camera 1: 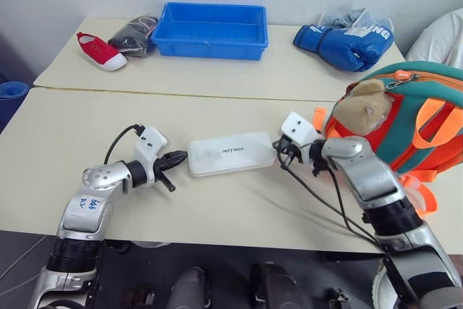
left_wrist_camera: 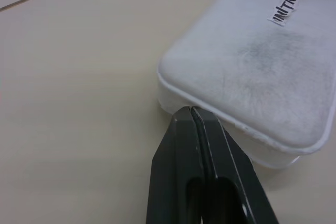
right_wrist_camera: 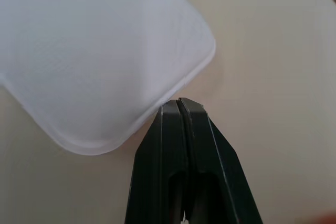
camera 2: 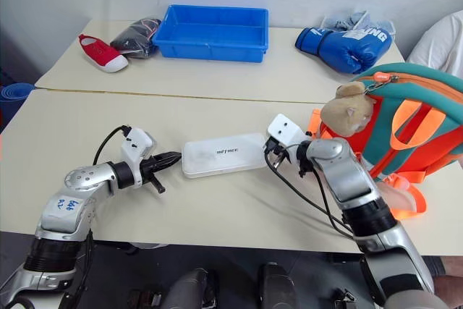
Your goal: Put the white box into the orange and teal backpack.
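Two closed grippers flank the white box (camera 1: pixel 231 153), which lies flat on the table (camera 1: pixel 87 135). Beside the right gripper (camera 1: pixel 281 153) stands the orange and teal backpack (camera 1: pixel 419 121). "UNITREE" (dark letters) marks the box lid. Each gripper's fingers are pressed together, holding nothing: the left gripper (left_wrist_camera: pixel 192 113) tips touch one short end, the right the other.

1. Both arms are silver-grey metal with black ribbed cuffs.
2. The left arm (camera 1: pixel 90 204) bears blue handwritten marks.
3. White camera blocks with black cables sit on each wrist.
4. Fingers are black.
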